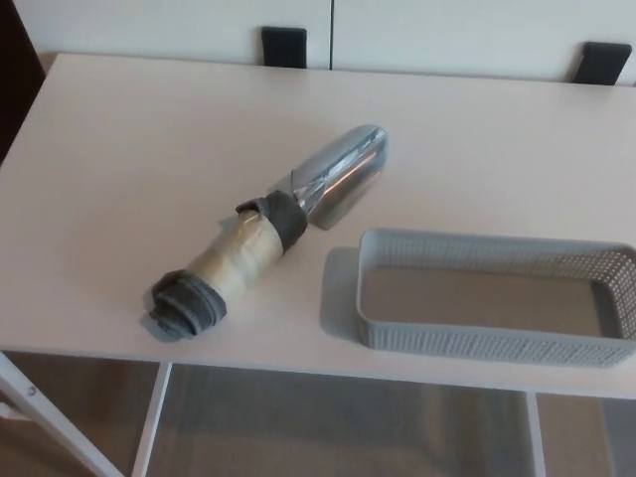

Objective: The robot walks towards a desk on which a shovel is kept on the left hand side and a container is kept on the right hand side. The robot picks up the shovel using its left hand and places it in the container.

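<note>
The shovel [268, 234] lies on the white desk [119, 169], left of centre, pointing up and to the right. Its metal scoop [341, 171] is silvery, its thick handle is wrapped in tan tape with grey tape at both ends. The grey mesh container [492, 295] stands on the desk's right near the front edge, with nothing inside it. The scoop's tip lies beyond the container's far-left corner without touching it. Neither of my hands shows in the head view.
The desk's front edge [298, 366] runs across the lower picture, with white legs [149, 422] and floor below. Two small dark objects stand behind the far edge.
</note>
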Robot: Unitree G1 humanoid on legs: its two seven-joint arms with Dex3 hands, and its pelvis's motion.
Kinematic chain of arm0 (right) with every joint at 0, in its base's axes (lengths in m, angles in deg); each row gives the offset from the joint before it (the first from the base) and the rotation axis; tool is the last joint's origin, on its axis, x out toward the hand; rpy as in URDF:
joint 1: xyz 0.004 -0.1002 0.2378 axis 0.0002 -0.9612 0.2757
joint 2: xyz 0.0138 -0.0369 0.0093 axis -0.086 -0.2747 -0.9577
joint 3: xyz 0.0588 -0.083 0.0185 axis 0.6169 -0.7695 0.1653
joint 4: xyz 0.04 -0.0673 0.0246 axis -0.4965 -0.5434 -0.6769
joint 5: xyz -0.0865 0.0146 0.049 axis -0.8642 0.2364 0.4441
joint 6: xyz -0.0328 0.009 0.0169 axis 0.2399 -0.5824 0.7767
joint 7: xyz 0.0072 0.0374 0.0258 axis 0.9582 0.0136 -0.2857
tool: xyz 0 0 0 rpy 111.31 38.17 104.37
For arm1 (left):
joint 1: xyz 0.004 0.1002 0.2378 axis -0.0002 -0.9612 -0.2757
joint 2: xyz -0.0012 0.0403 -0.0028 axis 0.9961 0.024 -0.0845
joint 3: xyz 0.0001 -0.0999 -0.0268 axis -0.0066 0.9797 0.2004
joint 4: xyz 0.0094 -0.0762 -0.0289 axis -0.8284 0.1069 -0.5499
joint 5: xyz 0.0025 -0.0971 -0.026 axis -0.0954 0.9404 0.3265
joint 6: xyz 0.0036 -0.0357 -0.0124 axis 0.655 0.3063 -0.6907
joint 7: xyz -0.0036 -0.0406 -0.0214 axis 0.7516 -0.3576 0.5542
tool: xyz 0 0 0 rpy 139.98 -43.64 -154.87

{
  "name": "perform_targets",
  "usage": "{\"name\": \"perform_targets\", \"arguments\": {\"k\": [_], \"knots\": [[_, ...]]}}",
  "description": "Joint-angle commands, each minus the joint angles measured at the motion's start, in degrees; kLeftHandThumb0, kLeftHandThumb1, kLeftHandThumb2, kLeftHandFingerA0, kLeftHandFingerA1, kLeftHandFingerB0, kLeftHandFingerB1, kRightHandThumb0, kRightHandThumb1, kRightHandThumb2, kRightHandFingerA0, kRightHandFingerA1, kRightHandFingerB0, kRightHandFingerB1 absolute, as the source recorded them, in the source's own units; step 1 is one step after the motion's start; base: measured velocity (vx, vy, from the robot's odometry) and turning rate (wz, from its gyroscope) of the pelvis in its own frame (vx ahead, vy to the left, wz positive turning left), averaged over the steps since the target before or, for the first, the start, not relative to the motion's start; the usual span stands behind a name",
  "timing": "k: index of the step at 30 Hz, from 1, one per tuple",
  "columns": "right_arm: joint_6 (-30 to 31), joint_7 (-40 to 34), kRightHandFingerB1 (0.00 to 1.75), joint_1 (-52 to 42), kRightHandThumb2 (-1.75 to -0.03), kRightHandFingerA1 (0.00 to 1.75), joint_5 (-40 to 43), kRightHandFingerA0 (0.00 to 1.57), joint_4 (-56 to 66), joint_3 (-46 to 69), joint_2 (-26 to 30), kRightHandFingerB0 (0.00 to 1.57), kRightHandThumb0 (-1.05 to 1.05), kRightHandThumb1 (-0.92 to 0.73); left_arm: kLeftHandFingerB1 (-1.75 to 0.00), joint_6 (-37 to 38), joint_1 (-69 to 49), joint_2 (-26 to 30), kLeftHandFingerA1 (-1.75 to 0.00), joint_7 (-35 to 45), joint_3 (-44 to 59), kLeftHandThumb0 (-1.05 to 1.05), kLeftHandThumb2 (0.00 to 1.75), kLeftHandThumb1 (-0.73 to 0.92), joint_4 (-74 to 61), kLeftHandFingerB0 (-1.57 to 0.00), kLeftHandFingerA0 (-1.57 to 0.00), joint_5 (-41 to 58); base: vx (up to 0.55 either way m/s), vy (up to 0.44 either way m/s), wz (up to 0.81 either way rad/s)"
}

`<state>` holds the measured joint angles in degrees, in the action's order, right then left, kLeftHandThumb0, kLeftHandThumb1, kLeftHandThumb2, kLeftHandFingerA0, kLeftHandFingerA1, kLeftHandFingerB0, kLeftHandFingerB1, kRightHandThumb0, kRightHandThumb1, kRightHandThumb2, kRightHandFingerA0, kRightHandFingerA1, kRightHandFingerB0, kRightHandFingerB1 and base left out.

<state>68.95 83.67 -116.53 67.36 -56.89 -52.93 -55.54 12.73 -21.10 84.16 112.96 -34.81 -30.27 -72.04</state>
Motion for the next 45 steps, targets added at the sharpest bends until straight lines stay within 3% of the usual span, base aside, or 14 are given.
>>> {"name": "perform_targets", "arguments": {"k": [1,14,16,18,21,25,26,28,34,35,36,39,41,45], "knots": [[0.41,-0.11,0.49,-0.35,-0.54,0.63,0.02,0.69,0.5,0.66,1.0,0.5,-0.25,-0.49,-0.37,1.64,-0.1,0.01,-0.43,0.35,0.03,-0.29,0.62,0.49,0.62,-0.33,-0.34,0.5,0.03,-0.083,0.05],[0.11,0.43,0.49,-1.5,-0.54,0.63,0.07,0.69,1.29,1.19,1.27,0.5,-0.25,-0.49,-0.37,2.33,-1.15,-0.48,-0.43,0.55,0.01,-0.29,0.62,0.49,0.24,-0.33,-0.34,0.4,0.0,0.0,0.0],[1.36,3.51,0.46,-4.12,-0.54,0.6,2.52,0.65,3.01,1.68,1.45,0.46,-0.26,-0.49,-0.29,22.9,-7.79,6.95,-0.39,-14.79,-7.79,-0.6,0.58,0.58,-12.85,-0.23,-0.39,-27.01,0.0,0.0,0.0],[0.84,3.68,0.47,-3.38,-0.54,0.61,2.82,0.65,2.48,1.77,1.25,0.46,-0.25,-0.48,-0.3,26.05,-12.58,4.79,-0.36,3.83,-7.8,-0.52,0.57,0.53,-25.48,-0.27,-0.42,-10.61,0.0,0.0,0.0],[3.87,3.91,0.48,-4.33,-0.54,0.63,2.46,0.63,7.69,1.25,1.42,0.47,-0.29,-0.48,-0.4,24.03,-20.87,10.89,-0.46,11.87,-13.34,-0.62,0.75,0.45,-56.03,-0.21,-0.39,-2.72,0.0,0.0,0.0],[3.86,4.35,0.45,-3.31,-0.54,0.59,2.21,0.63,7.53,1.12,1.77,0.45,-0.27,-0.49,-0.35,15.23,-22.86,21.36,-0.35,16.16,-13.07,-0.56,0.57,0.52,-87.36,-0.35,-0.48,11.75,0.0,0.0,0.0],[4.58,4.26,0.46,-2.9,-0.54,0.59,2.11,0.63,7.93,1.11,1.78,0.46,-0.28,-0.48,-0.47,12.28,-19.36,22.42,-0.53,14.45,-11.14,-0.66,0.8,0.48,-94.78,-0.33,-0.45,15.0,0.0,0.0,0.0],[3.0,5.04,0.46,-2.09,-0.53,0.6,2.87,0.6,6.51,1.27,1.72,0.45,-0.27,-0.48,-0.35,8.4,-12.88,23.72,-0.46,12.04,-8.97,-0.58,0.58,0.58,-100.79,-0.32,-0.45,19.15,0.0,0.0,0.0],[3.79,5.78,0.47,-2.26,-0.54,0.61,4.03,0.59,8.29,1.2,0.97,0.43,-0.24,-0.49,-0.44,-2.46,7.68,21.61,-0.44,0.39,-4.53,-0.58,0.76,0.46,-105.49,-0.22,-0.29,15.03,0.0,0.0,0.0],[4.83,5.34,0.46,-2.05,-0.54,0.59,3.46,0.6,8.74,1.03,1.03,0.44,-0.25,-0.49,-0.33,-5.93,10.81,22.39,-0.33,-1.08,-3.04,-0.48,0.56,0.53,-105.39,-0.26,-0.31,13.94,0.0,0.0,0.0],[5.53,4.93,0.47,-2.44,-0.54,0.61,2.84,0.61,10.04,0.71,1.02,0.45,-0.24,-0.49,-0.51,-10.15,15.82,22.79,-0.52,-2.13,-3.11,-0.23,0.9,0.36,-103.93,-0.11,-0.11,12.68,0.0,0.0,0.0],[4.86,4.81,0.48,-2.05,-0.54,0.63,2.04,0.6,9.78,0.34,1.28,0.46,-0.26,-0.49,-0.5,-11.99,25.39,18.06,-0.51,-2.15,-4.4,-0.25,0.91,0.37,-97.15,-0.09,-0.09,-0.12,0.0,0.0,0.0],[4.26,4.43,0.47,-1.05,-0.54,0.62,2.04,0.62,7.78,0.42,0.9,0.47,-0.24,-0.48,-0.3,-11.36,31.31,14.18,-0.3,-2.64,-6.13,-0.48,0.57,0.55,-90.61,-0.24,-0.28,-8.8,0.0,0.0,0.0],[3.49,4.5,0.52,0.96,-0.64,0.62,1.69,0.54,5.54,0.29,1.07,0.42,-0.31,-0.43,-0.29,-8.55,38.31,10.11,-0.3,-6.14,-6.68,-0.55,0.57,0.56,-81.49,-0.24,-0.28,-20.63,0.0,0.0,0.0]]}}
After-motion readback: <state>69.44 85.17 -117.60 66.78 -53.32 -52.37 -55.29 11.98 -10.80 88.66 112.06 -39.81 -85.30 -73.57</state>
